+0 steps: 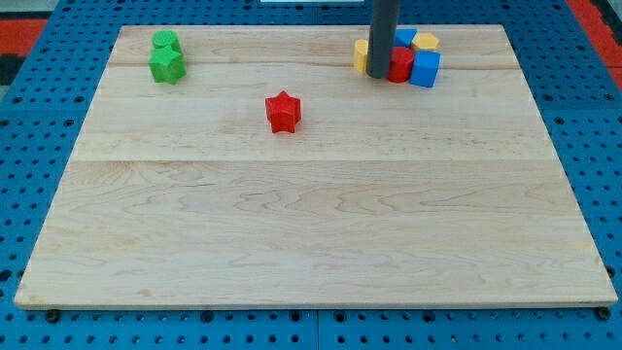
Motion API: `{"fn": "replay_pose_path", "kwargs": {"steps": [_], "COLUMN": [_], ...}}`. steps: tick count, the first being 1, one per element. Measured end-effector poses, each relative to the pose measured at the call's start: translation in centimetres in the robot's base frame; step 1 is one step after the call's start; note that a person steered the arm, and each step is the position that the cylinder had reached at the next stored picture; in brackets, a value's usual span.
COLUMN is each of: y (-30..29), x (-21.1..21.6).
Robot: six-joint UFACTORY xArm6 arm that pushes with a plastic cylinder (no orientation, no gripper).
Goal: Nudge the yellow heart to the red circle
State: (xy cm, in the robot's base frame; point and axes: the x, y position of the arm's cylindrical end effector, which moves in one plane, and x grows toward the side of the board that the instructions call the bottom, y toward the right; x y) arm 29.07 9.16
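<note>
The rod is standing near the far right corner of the wooden table (311, 233), and my tip (377, 76) is resting at the near left side of a tight cluster of blocks. There is no pincer on this arm, so no spread or pressed state applies; the rod is ending in a plain tip only.

The yellow heart (362, 56) is lying just left of the rod, touching or almost touching it, and the rod is covering most of the block. Its pointing direction and long axis cannot be told from the visible part.

The red circle (400, 64) is sitting just right of the rod, so the rod is standing between the two task blocks. A blue block (425, 68) is touching the red circle on its right. Behind these, a second blue block (405, 37) and a yellow block (425, 42) are packing against the far edge.

A red star (283, 112) is lying well apart, toward the table's middle. Two green blocks (166, 56) are sitting together near the far left corner.
</note>
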Motion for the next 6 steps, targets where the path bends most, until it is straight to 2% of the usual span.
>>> {"fn": "replay_pose_path", "kwargs": {"steps": [1, 2, 3, 4, 5, 6], "y": [-2.0, -6.8, -10.0, -5.4, -3.6, -4.5], "x": [1.3, 1.5, -1.0, -3.0, -3.4, -2.8]}}
